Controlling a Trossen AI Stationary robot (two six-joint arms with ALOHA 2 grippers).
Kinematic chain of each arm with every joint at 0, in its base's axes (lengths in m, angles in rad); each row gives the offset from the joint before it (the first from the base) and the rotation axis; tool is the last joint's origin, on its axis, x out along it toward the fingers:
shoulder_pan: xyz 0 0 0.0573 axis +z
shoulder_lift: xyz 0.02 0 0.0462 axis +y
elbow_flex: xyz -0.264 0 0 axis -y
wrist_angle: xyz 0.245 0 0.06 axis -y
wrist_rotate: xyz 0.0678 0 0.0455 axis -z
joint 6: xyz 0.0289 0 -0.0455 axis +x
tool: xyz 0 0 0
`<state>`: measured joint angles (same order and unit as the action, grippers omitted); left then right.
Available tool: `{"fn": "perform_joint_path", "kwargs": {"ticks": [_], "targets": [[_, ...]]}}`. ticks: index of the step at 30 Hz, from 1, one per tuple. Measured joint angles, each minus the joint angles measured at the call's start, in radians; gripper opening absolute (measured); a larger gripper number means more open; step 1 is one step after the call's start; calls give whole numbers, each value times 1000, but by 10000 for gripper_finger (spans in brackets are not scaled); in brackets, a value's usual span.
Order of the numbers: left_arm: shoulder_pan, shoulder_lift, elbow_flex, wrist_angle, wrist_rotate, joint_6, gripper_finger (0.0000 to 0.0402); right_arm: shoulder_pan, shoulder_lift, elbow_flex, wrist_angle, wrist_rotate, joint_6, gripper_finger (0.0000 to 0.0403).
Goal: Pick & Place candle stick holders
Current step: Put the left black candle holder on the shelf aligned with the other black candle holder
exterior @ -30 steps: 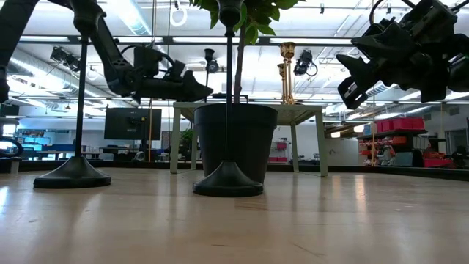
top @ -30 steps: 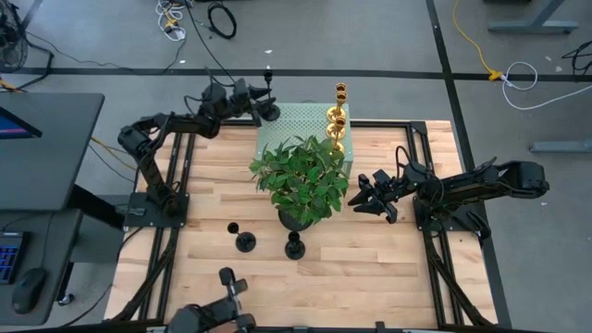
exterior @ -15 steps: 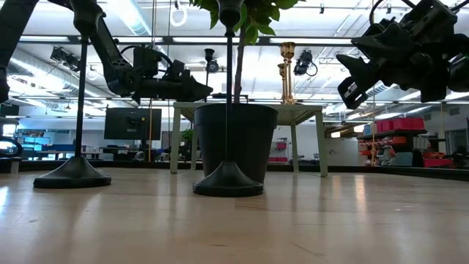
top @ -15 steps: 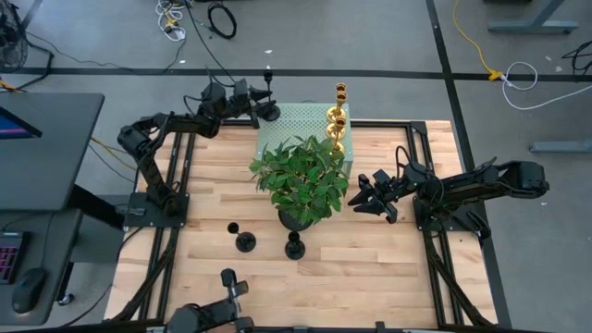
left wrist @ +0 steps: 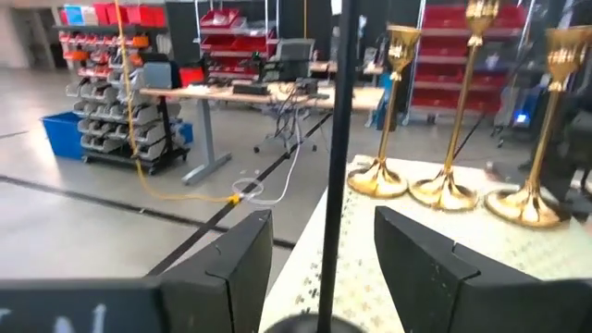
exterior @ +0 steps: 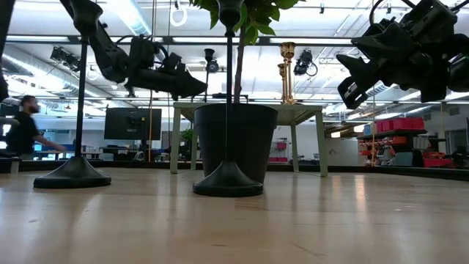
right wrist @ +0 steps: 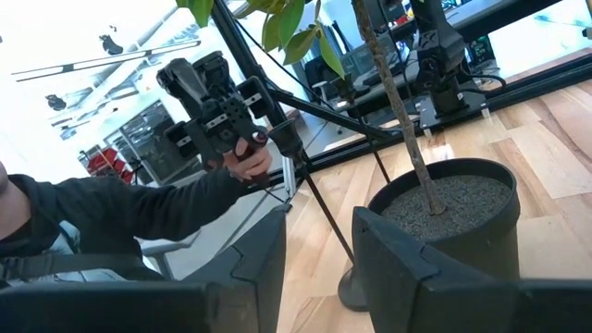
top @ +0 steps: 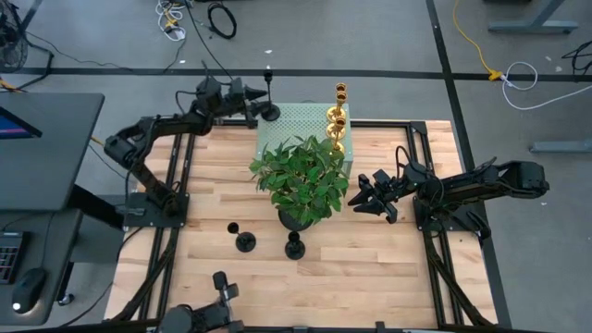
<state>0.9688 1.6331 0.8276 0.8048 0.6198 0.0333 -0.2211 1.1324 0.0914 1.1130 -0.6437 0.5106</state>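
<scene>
A black candlestick (top: 269,109) stands on its round base at the far left corner of a white perforated stand (top: 301,118). Gold candlesticks (top: 337,118) stand on the stand's right side; three show in the left wrist view (left wrist: 461,111). Two more black candlesticks (top: 245,241) (top: 294,246) stand on the wooden table near the plant's pot. My left gripper (top: 255,104) is open, its fingers (left wrist: 242,254) on either side of the black candlestick's stem (left wrist: 333,157) without touching it. My right gripper (top: 359,197) is open and empty, held above the table to the right of the plant.
A leafy plant (top: 301,176) in a black pot (exterior: 234,139) stands mid-table between both arms. In the right wrist view a person's hand holds a hand-held gripper device (right wrist: 222,120) beyond the table. Another person (exterior: 26,128) shows far back in the room.
My left gripper has risen a little and moved slightly toward the table's far edge, staying by the black candlestick on the stand, which has kept its place. A person has come into view in the room at the left of the low view.
</scene>
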Motion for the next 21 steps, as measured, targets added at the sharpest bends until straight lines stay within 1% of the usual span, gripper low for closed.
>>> {"fn": "perform_joint_path", "kwargs": {"ticks": [6,11,17,21], "targets": [[6,-100,-1,-245,-13,102,193,0,0,0,0,0,0,125],[6,-210,-1,-493,-29,193,193,0,0,0,0,0,0,125],[3,-364,-1,-869,-58,290,193,0,0,0,0,0,0,125],[1,-456,-1,-1099,-36,313,193,0,0,0,0,0,0,125]]}}
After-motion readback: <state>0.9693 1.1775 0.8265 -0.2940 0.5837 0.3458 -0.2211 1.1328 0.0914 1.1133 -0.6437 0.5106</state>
